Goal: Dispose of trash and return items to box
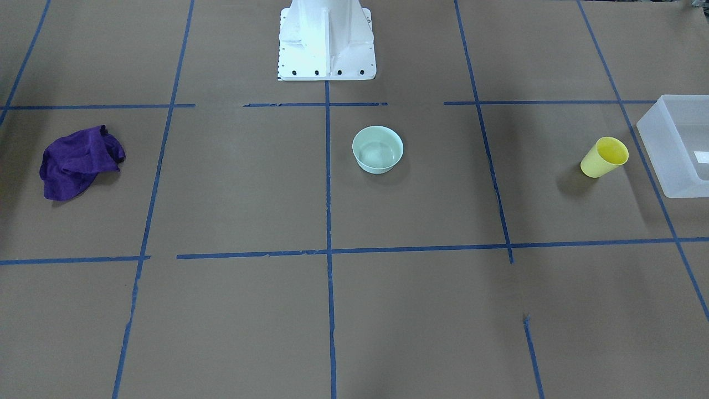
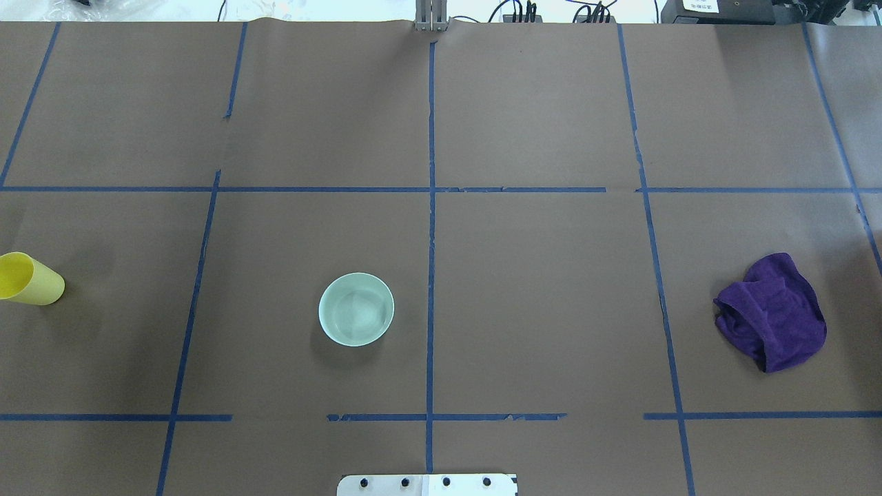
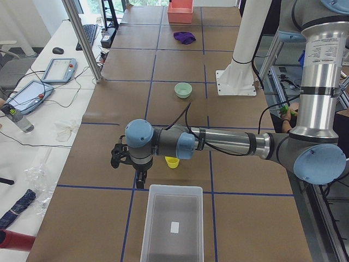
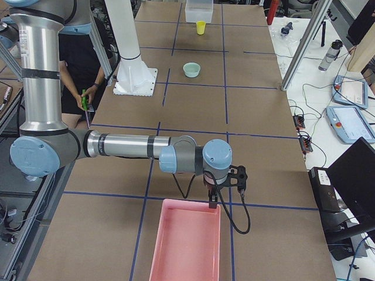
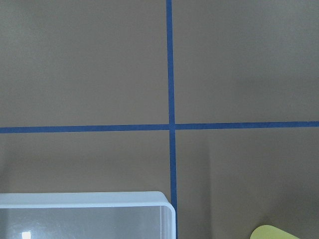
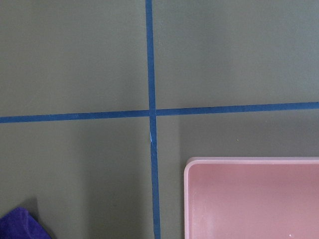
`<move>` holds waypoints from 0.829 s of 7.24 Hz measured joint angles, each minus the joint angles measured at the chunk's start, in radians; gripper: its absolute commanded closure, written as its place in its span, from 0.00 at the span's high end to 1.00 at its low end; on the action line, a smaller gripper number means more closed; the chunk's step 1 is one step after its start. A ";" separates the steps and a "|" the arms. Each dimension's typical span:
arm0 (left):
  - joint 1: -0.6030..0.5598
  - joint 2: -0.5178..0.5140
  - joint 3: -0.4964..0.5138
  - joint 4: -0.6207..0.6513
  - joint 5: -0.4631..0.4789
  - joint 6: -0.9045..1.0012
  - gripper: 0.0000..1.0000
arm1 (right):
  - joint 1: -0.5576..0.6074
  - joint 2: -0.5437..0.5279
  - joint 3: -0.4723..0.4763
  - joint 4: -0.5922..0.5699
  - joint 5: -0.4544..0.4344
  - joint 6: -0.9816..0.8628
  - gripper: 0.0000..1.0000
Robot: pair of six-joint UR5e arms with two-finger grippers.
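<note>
The yellow cup (image 1: 604, 157) stands upright on the brown table, just beside the translucent white box (image 1: 664, 160). The cup also shows in the overhead view (image 2: 27, 278), and its base shows at the bottom of the left wrist view (image 5: 274, 233). The left gripper (image 3: 141, 180) hangs above the table near the box's far corner (image 3: 173, 187), left of the cup (image 3: 172, 162). The right gripper (image 4: 212, 202) hangs over the far rim of a pink bin (image 4: 190, 202). Both grippers are open.
A mint-green bowl (image 1: 378, 149) sits near the middle, in front of the white robot base (image 1: 327, 44). A crumpled purple cloth (image 1: 80, 160) lies toward the robot's right, near the pink bin (image 6: 249, 160). Blue tape lines grid the table.
</note>
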 measured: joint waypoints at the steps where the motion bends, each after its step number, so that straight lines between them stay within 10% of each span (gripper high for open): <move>1: 0.000 0.000 -0.004 -0.001 0.000 0.000 1.00 | 0.000 -0.001 -0.002 0.000 0.000 0.000 1.00; 6: 0.089 0.066 -0.141 -0.071 0.006 -0.180 0.95 | -0.001 0.004 0.005 0.004 0.002 0.018 1.00</move>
